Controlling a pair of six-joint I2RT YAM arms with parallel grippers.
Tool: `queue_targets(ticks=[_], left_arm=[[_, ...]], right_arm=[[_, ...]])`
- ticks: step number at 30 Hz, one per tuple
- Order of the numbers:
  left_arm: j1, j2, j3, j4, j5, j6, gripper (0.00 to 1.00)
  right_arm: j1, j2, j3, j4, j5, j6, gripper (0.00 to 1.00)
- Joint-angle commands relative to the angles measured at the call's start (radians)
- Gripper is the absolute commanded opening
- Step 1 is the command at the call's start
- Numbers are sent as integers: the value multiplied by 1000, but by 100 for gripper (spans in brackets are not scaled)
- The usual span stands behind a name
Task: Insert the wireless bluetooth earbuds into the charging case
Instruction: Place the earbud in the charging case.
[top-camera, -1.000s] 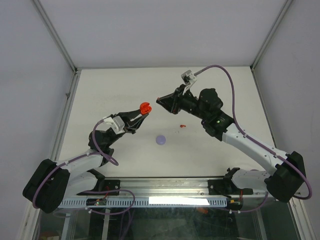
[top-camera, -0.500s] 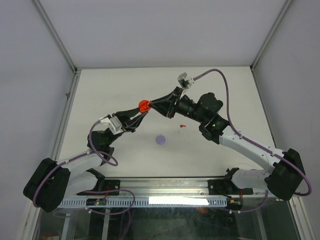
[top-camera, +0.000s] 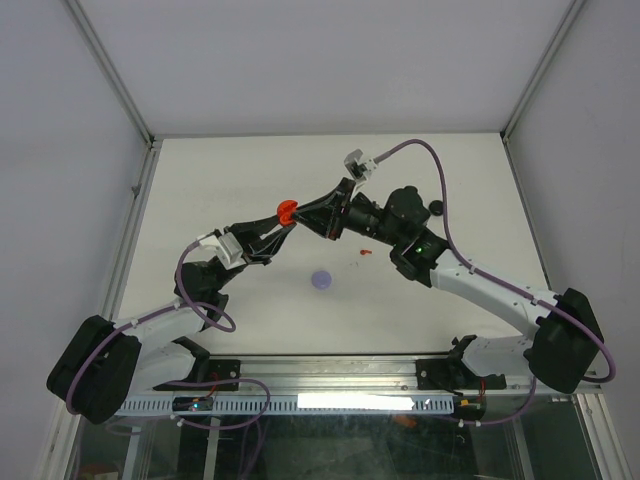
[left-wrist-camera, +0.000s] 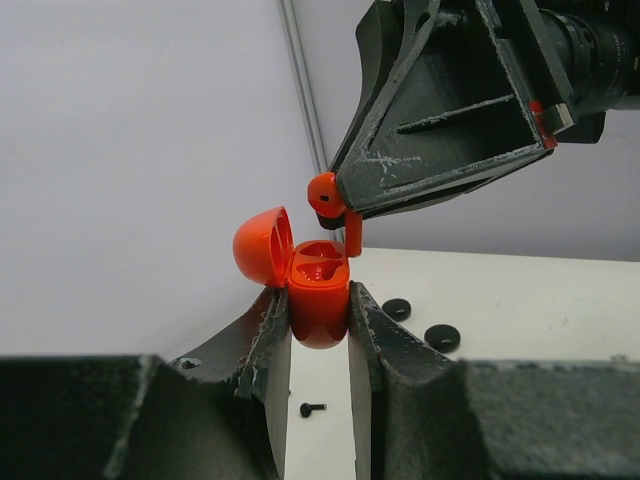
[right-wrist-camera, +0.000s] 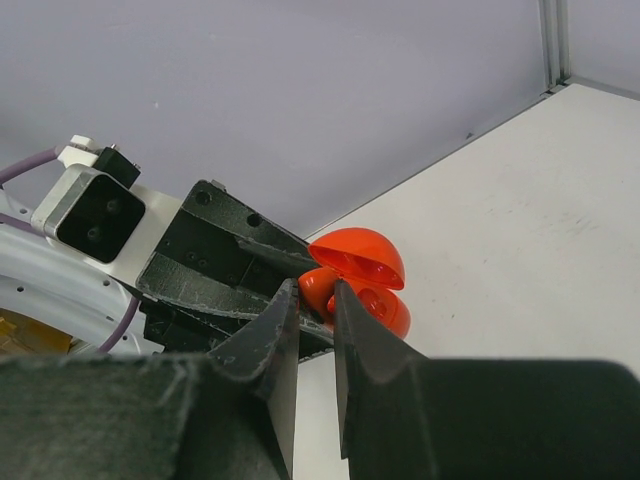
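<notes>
Within the last second the right gripper (right-wrist-camera: 312, 300) has travelled left across the middle of the top view. Before, it stood clearly apart from the case (left-wrist-camera: 318, 290); now its tip is at the case. The left gripper (top-camera: 282, 224) has stayed almost in the same place, a little left of the centre, and it is clamped on the lower body of the case, which is held up in the air with its lid (left-wrist-camera: 262, 245) folded back to the left.

The right gripper is closed on a red earbud (left-wrist-camera: 326, 193). In the left wrist view this bud is in the middle of the frame, just above the open case and slightly to its right, with the stem pointing down to the rim. I judge that the insertion is now starting. The bud seems not yet seated, and a small shift to the left is probably needed.

Some things are hard to make out. I cannot tell if the stem already touches the rim or is only in front of it. The inside of the case shows red shapes, so I cannot say if the other bud already sits there. In the top view the bud itself is hidden by the fingers. A small red thing (top-camera: 366, 252) lies on the table right of centre and a lilac disc (top-camera: 321, 280) lies below centre; the red thing is too small to identify.
</notes>
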Motion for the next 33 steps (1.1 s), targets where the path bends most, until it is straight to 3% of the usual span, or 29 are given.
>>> queue_targets(ticks=[1,33], left_arm=[[-13,0,33,65,24,-17,6],[-13,6,28,83,6,-40,6]], right_arm=[[10,2,46,59,-5,1,12],[15,9,25,65,36,-13,11]])
